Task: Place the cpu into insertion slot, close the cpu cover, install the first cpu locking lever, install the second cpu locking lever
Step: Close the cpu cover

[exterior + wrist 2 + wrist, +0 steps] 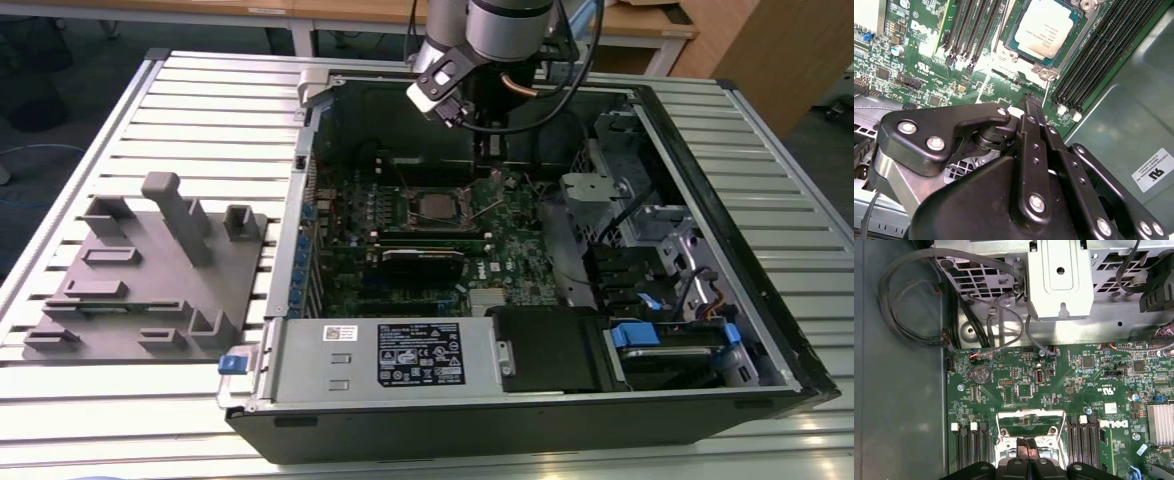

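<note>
The arm [507,30] comes down steeply over the middle of the surface's [160,90] edge farthest from the exterior camera. Its silver wrist [505,35] sits just above the black end effector [489,155], which points downward. In both wrist views its two fingers [1030,145] lie pressed together, tips meeting, with nothing between them.

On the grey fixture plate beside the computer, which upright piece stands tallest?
The flat-topped post near the plate's far edge; it rises well above the low blocks and the short stub beside it.

Cpu [1046,27] on motherboard [919,65] (memory slots [971,25] either side)
</note>
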